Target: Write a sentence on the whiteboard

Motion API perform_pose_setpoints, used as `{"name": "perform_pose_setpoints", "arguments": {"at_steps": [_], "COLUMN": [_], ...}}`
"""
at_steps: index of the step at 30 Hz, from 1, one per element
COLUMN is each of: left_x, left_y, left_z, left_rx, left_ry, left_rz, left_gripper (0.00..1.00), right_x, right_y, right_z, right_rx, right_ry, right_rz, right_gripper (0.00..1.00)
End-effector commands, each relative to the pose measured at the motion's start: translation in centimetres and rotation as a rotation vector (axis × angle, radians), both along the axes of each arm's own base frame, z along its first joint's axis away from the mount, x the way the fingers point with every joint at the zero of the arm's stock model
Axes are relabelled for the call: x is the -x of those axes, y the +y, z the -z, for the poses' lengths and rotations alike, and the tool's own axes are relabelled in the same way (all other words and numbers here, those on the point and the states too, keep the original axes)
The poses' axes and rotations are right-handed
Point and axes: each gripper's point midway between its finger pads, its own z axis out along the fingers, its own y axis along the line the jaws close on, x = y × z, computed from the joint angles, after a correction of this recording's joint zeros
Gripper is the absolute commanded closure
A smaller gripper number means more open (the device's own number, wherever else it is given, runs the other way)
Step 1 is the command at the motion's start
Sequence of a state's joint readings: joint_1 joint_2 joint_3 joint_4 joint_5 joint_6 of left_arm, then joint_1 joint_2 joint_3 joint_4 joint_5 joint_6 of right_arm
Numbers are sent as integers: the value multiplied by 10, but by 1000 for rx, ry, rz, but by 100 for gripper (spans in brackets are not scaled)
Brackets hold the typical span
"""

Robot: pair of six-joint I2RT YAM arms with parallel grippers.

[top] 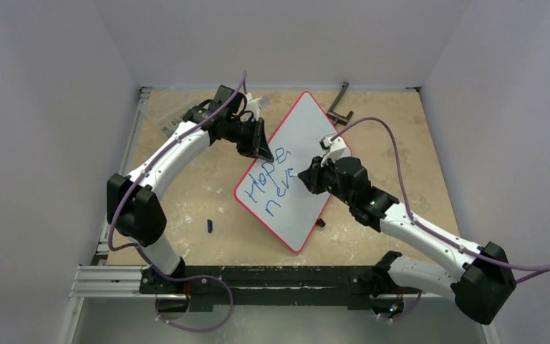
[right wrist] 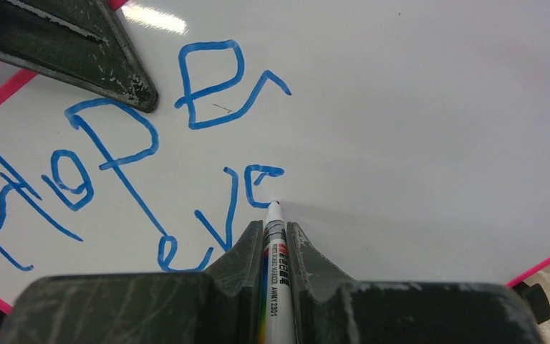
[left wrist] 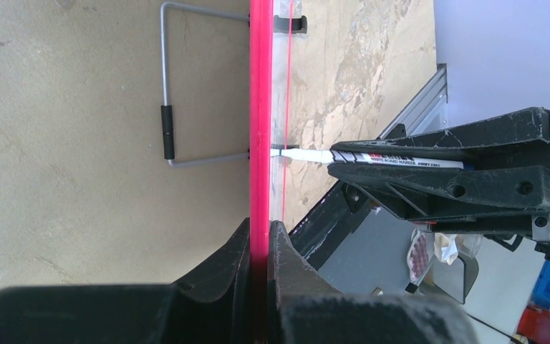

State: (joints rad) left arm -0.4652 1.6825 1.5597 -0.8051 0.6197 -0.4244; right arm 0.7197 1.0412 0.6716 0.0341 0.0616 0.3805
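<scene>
Item: whiteboard (top: 302, 129), red-rimmed, set cornerwise at the middle of the table (top: 200, 172); its rim at 10 o'clock is clamped between the fingers of the left gripper (top: 261, 149). A marker (right wrist: 276, 247) is pinched in the closed right gripper (top: 304, 175), brought in from 3 o'clock, with its tip laid on the white face. The sentence (top: 266, 185) is partly written in blue: "Hope" is finished, the second line is read as "neve", and its ending and anything further are judged outstanding; blank surface is left toward 12 and 5 o'clock. The overall layout and a small dark piece (top: 210, 226), possibly a cap, at 8 o'clock of the board are given by the top view only. Letter strokes are shown closely by the right wrist view alone. The board edge-on, the tip contact and a wire stand (left wrist: 166, 132) behind are shown by the left wrist view alone
</scene>
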Motion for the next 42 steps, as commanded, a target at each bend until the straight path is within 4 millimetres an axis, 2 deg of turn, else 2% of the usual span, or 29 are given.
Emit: {"name": "perform_pose_setpoints", "arguments": {"at_steps": [1, 10, 22, 33, 42], "left_x": [-12, -12, -11, -10, -10], "left_y": [7, 9, 9, 9, 10], "left_z": [-22, -21, -25, -27, -27], "left_rx": [-13, -23, -17, -13, -16], "left_ry": [-117, -121, -129, -134, -138], "left_rz": [-29, -34, -33, -33, -36], "left_gripper": [100, 100, 100, 100, 100], "right_x": [-12, -30, -26, -28, -32], "right_y": [-4, -7, -16, -14, -11], "right_z": [2, -16, -61, -75, -75], "right_rx": [39, 76, 38, 44, 40], "right_ry": [12, -33, -129, -161, -172], "right_rz": [53, 82, 83, 70, 57], "right_gripper": [100, 100, 100, 100, 100]}}
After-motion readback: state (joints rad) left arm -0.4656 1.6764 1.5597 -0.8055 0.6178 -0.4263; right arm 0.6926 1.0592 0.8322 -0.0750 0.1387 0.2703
